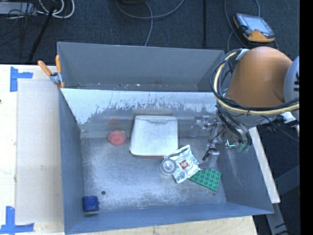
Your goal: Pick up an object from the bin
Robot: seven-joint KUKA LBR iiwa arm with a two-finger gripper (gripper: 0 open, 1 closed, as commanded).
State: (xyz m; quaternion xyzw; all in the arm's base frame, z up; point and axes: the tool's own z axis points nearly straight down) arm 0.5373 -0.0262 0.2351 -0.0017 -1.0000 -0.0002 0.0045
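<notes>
Jaws, opening impossible to tell, at the right of the bin [146, 202], just beside a crumpled clear packet [185, 163] and a green studded plate [206, 179].

Half hidden under a crinkly packet [184, 163], a green plate [208, 179]. Beside the packet, a round clear thing [167, 166], hard to make out. Cut off at the right edge, the arm [259, 77], covering a bin [146, 67] corner. Near the blue block [90, 204], a dark speck [103, 193] too small to tell.

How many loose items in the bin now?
6: red disc left, white tray centre, round cap, clear packet and green studded plate near the end effector, blue block front left. Others may hide underneath.
</notes>
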